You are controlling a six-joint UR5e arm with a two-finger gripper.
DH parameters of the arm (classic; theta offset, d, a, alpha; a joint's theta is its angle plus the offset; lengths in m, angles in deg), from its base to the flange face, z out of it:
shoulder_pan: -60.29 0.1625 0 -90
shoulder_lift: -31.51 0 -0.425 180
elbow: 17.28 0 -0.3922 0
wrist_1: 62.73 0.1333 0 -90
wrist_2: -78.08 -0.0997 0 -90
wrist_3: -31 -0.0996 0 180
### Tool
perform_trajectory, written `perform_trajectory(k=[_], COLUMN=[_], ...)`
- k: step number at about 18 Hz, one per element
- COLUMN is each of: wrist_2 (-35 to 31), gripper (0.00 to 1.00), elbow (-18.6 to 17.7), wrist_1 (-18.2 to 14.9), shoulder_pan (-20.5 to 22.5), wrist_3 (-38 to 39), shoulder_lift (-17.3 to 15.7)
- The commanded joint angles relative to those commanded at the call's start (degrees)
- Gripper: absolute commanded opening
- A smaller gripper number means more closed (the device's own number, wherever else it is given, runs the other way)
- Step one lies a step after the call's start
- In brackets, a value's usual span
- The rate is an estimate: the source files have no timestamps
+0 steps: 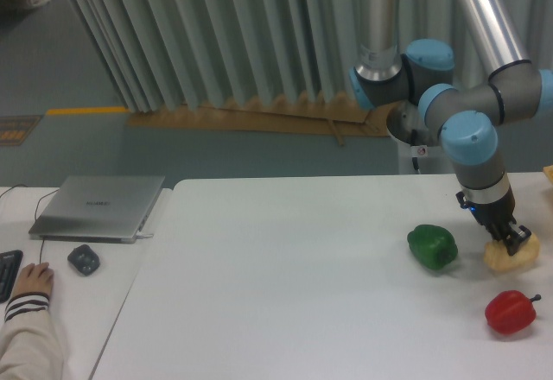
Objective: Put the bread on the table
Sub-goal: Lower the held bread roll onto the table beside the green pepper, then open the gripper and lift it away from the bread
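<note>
The bread (511, 255) sits low at the right end of the white surface (285, 285), a pale tan lump just to the right of the green pepper (432, 246) with a narrow gap between them. Whether its underside rests on the surface or hangs just over it cannot be told from this view. The pincer (511, 240) comes down onto the bread from above, tilted a little, its dark fingers (516, 234) pressed into the top of the lump, so it reads as closed on the bread (the fingertips themselves are too small to make out clearly). From there the arm's grey links and pale blue joints climb up and back toward the base behind the surface's far edge.

In front of the bread and green pepper, nearer the camera, lies the red pepper (510, 312), apart from both.

Far to the left of the green pepper, on a separate narrower desk (78, 294), lie a closed silver laptop (99, 206) and a dark mouse (83, 259). A person's hand (31, 281) in a striped cuff rests beside the mouse.
</note>
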Motion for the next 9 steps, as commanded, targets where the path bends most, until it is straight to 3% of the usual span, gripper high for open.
perform_trajectory(k=[4, 7, 9], wrist_2=[3.2, 12.4, 13.9], gripper=[1.0, 1.0, 1.0], elbow=[2.4, 4.4, 5.5], wrist_1=[0.2, -0.4, -1.6], shoulder_pan=[0.4, 5.3, 7.7], wrist_3=[0.5, 0.4, 0.3], shoulder_lift=[-0.9, -2.5, -2.6])
